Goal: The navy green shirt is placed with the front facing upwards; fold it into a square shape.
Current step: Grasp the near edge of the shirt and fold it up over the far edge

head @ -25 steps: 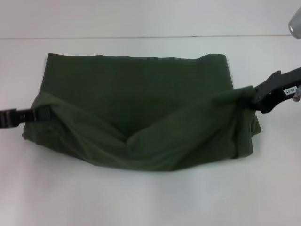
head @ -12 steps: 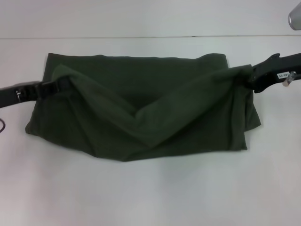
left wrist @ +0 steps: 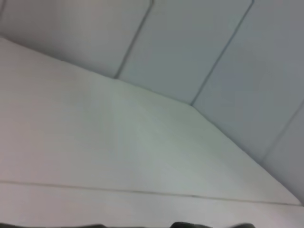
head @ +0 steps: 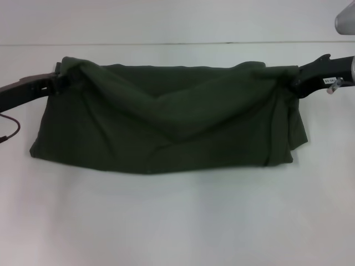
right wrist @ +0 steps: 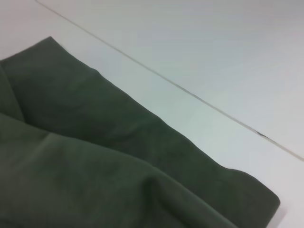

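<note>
**Carrying the near hem over to the far edge**

The navy green shirt [head: 166, 130] lies across the middle of the white table [head: 177, 221] as a wide, low band, already narrowed and showing only plain cloth; no lettering or neck label is visible. The left gripper [head: 62, 79] is clamped on the shirt's near-left corner and the right gripper [head: 292, 79] on its near-right corner, each pinching a bunched peak of fabric close to the far edge.

The step in hand looks like the lengthwise fold, near edge brought over to far. To do it well, both corners should come down level with each other and in line with the far edge beneath, then let go together. The cloth between them sags into a shallow V toward the centre, so a little outward tension before lowering would likely flatten that slack rather than trap a crease. The right end is bulkier, with stacked layers hanging toward the near side; it may need squaring.

The fabric is soft, matte, dark olive cotton that drapes heavily and holds rounded folds, not sharp ones. The table is smooth and pale, with a thin seam [head: 166, 43] running along its far side.
</note>
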Tool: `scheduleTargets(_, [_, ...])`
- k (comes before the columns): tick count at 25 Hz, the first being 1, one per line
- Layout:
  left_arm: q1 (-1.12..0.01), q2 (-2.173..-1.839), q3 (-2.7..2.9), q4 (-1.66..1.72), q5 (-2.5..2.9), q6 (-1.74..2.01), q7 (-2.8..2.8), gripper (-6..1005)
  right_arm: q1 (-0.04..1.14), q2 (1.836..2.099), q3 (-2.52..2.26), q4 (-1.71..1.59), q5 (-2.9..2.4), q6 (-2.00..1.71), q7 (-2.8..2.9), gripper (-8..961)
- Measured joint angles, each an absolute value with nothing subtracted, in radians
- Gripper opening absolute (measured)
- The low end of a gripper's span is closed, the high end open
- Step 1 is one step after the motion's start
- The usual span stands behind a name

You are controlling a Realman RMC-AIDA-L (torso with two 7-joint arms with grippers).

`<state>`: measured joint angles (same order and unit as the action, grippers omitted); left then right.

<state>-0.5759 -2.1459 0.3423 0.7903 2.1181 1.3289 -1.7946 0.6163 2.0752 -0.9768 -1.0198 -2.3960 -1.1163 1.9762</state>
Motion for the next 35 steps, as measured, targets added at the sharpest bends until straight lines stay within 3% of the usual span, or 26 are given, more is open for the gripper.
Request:
scheduleTargets(4, [-0.577,-2.16,0.345,0.778,2.086,1.262,-1.748,98,0.628,2.078,-0.975,-0.98,-2.394,-1.047,1.946,56])
scheduleTargets(17, [-0.588,-2.161,0.345,0.698,2.008,1.126,-1.6,99,0.701,2.083,-0.977,-0.85,-2.334,-0.904,1.854,55])
scheduleTargets(27, [-0.633,-2.162,0.345,0.639,2.004,0.956,-1.516,100,0.749,2.066,-0.974,-0.73,-2.335,-0.779,1.851,54])
scheduleTargets(35, [-0.683,-2.163,0.345,0.563,1.94,0.732,-1.389,97,0.769,2.06,-0.973,-0.691,-2.304,-0.684,1.802,126])
